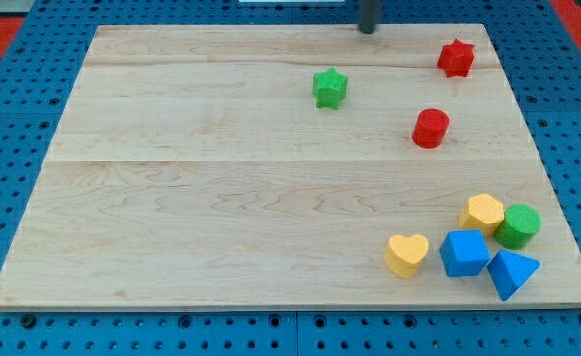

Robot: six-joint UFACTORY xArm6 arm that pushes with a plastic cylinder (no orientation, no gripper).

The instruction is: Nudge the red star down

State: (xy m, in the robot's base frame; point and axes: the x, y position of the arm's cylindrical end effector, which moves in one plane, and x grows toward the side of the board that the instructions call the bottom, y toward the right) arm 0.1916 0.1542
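The red star (456, 57) lies near the top right corner of the wooden board (221, 198). My tip (369, 30) is at the board's top edge, to the left of the red star and a little above it, apart from it. A green star (330, 87) lies below and left of the tip. A red cylinder (430, 129) stands below the red star.
A cluster sits at the bottom right: a yellow heart (406, 254), a blue cube (464, 253), a blue triangular block (511, 272), a yellow hexagonal block (482, 213) and a green cylinder (518, 225). A blue perforated table (14, 99) surrounds the board.
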